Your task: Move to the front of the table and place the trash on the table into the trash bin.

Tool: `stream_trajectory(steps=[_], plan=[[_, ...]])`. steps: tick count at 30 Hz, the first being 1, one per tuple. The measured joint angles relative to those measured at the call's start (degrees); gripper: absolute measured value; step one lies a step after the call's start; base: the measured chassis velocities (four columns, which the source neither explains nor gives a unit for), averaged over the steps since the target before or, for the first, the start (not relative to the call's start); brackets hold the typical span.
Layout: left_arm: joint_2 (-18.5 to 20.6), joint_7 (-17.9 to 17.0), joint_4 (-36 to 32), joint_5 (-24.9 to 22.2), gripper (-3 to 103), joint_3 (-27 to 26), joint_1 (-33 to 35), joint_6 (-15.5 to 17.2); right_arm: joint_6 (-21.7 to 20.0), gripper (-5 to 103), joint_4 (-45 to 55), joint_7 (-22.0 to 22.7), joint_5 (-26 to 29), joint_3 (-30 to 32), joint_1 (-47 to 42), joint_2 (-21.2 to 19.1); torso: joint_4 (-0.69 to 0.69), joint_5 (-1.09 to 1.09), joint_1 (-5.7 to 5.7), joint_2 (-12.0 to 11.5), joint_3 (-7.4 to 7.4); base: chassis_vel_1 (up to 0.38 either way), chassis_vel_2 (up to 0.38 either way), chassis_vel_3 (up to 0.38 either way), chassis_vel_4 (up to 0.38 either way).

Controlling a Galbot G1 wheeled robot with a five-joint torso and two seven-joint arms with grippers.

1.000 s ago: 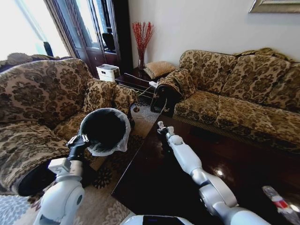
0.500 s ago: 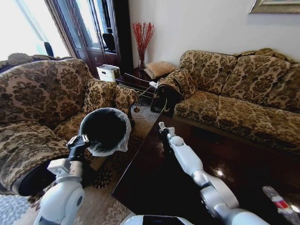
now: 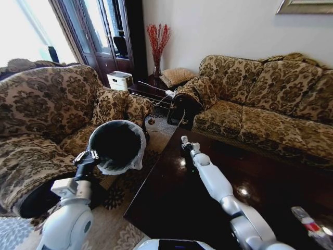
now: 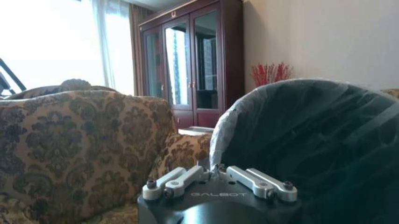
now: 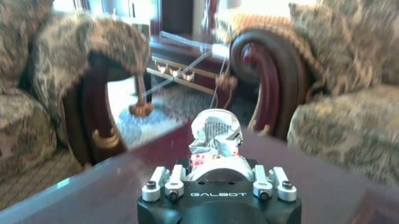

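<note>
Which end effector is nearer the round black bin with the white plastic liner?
Left. The left end effector grips the round black bin's lined rim; the right end effector is over the dark wooden table, holding a crumpled wrapper.

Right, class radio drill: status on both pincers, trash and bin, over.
Left pincer shut on trash bin rim, bin held beside table. Right pincer shut on crumpled wrapper over table's far corner. Bottle on table.

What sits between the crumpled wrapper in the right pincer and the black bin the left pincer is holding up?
Nothing visible: the right pincer holds the crumpled silvery wrapper above the glossy dark wooden table, and open space separates it from the bag-lined round black bin gripped by the left pincer.
</note>
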Motion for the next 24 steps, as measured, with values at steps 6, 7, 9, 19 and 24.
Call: stream_trajectory(steps=[6, 7, 9, 19, 24], plan=[[-0.1, 0.4, 0.2, 0.3, 2, 0.2, -0.1, 0.0, -1.9, 44, 8.4, 0.6, 2.0, -0.7, -3.0, -3.6, 0.01, 0.01, 0.0, 0.0, -0.01, 0.0, 0.0, 0.0, 0.0], [-0.1, 0.5, 0.3, 0.3, 2, 0.3, -0.3, 0.0, -2.8, 44, 11.6, 1.0, 2.5, -0.9, -4.5, -4.9, 0.01, 0.01, 0.0, 0.0, -0.01, 0.0, 0.0, 0.0, 0.0], [-0.1, 0.6, 0.5, 0.4, 2, 0.5, -0.5, 0.0, -3.6, 44, 14.3, 1.4, 2.9, -1.0, -6.1, -6.2, 0.0, 0.02, 0.0, 0.0, -0.01, 0.0, 0.0, 0.0, 0.0], [0.3, 0.6, 0.7, 0.3, 2, 0.6, -0.8, 0.0, -4.6, 44, 21.5, 2.8, 3.8, 0.5, -11.5, -8.9, 0.02, 0.02, 0.01, 0.0, 0.0, 0.045, -0.047, -0.046, 0.045], [0.5, 0.6, 0.7, 0.4, 2, 0.6, -0.8, 0.0, -4.8, 44, 23.3, 3.0, 4.0, 1.2, -13.1, -9.5, 0.01, 0.01, 0.01, 0.0, -0.01, 0.15, -0.15, -0.18, 0.172]])
